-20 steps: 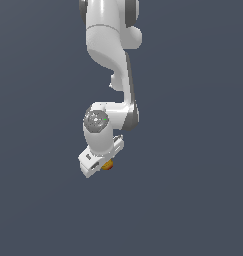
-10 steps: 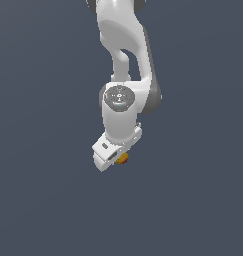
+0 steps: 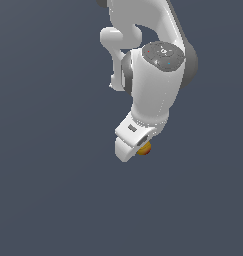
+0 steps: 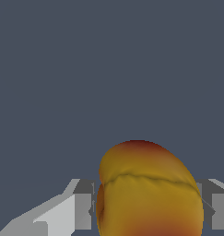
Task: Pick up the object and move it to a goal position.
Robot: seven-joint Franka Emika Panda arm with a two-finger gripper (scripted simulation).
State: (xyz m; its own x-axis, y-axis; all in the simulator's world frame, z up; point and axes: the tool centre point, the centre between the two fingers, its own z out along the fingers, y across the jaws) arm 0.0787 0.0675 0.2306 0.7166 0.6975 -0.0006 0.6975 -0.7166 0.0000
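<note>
The object (image 3: 144,148) is a tiny orange-yellow ball with red patches, peeking out from under the white hand of my arm in the exterior view. My gripper (image 3: 138,149) is shut on it. In the wrist view the object (image 4: 148,189) fills the space between the grey fingers (image 4: 81,209), one pad against each side, and my gripper (image 4: 148,207) holds it lifted in front of plain dark grey ground. In the exterior view the hand hides most of the fingers.
A uniform dark grey surface (image 3: 48,175) fills the background in both views. The white arm (image 3: 153,75) reaches down from the top of the exterior view. Nothing else shows.
The arm has swung toward the exterior view's right and closer to the camera, carrying the object with it. The grip on the object has stayed shut.
</note>
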